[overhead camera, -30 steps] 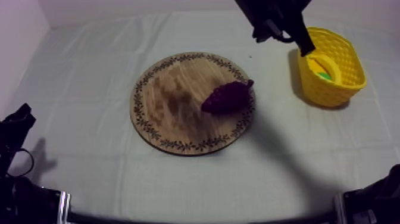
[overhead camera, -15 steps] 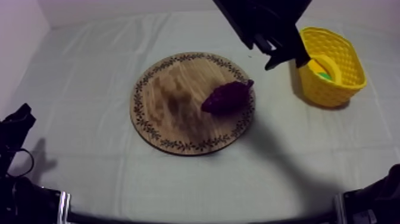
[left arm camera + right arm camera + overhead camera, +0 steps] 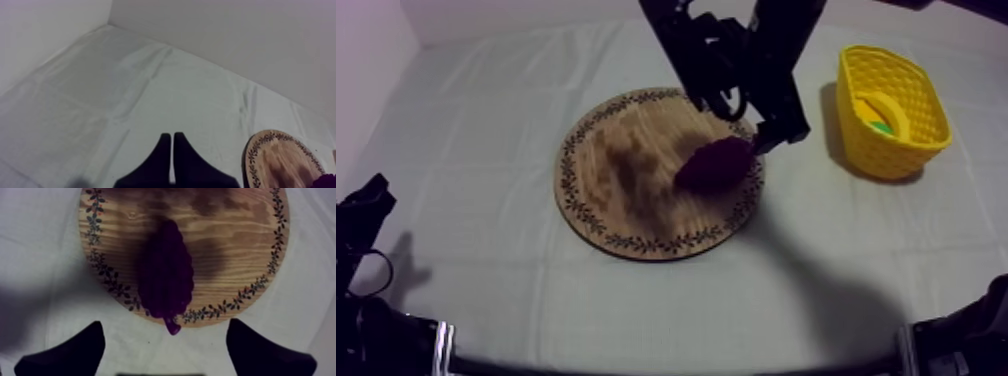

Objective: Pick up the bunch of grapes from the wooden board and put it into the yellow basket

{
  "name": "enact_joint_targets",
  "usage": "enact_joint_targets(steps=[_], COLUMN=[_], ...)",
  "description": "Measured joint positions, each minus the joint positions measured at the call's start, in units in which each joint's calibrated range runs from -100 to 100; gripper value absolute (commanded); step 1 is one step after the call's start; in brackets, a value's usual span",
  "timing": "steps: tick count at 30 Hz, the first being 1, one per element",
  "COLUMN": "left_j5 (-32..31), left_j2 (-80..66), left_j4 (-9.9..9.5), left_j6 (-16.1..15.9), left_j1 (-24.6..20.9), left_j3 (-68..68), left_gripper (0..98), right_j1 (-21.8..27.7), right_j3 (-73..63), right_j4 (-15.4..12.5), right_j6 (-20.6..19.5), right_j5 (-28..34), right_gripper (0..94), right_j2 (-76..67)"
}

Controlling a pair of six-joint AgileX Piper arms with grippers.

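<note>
The dark purple bunch of grapes (image 3: 714, 165) lies on the right part of the round wooden board (image 3: 626, 170), its stem end past the patterned rim. My right gripper (image 3: 756, 118) hovers just above the bunch, coming in from the upper right. In the right wrist view the grapes (image 3: 166, 278) lie lengthwise on the board (image 3: 235, 243), and my right gripper (image 3: 167, 358) is open with its fingers (image 3: 75, 350) spread wide, holding nothing. The yellow basket (image 3: 921, 90) stands at the right. My left gripper (image 3: 172, 150) is shut, resting low at the left (image 3: 361, 215).
Inside the basket lies a yellow fruit with something green (image 3: 881, 115) beside it. The board's edge (image 3: 280, 160) appears beyond my left gripper, with bare cloth (image 3: 486, 120) around it. Cloth separates board and basket.
My right arm has swung left from beside the basket to above the grapes, and its fingers have gone from shut to wide apart. The grapes and the left arm have not moved.
</note>
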Motion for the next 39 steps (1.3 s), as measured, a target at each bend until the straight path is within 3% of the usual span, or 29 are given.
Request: enact_joint_targets(steps=[30, 34, 39], left_j5=[0.0, 0.0, 0.0], left_j2=[0.0, 0.0, 0.0], left_j4=[0.00, 0.00, 0.00], left_j6=[0.0, 0.0, 0.0], left_j1=[0.0, 0.0, 0.0], left_j3=[0.0, 0.0, 0.0], left_gripper=[0.0, 0.0, 0.0], right_j1=[-1.1, -1.0, -0.8], right_j3=[-6.8, -6.1, -5.7], right_j4=[1.5, 1.8, 1.9], right_j6=[-3.9, -4.3, -4.8], right_j5=[-7.5, -8.4, -9.1], right_gripper=[71.0, 64.4, 42.4], right_j2=[21.9, 22.5, 22.7])
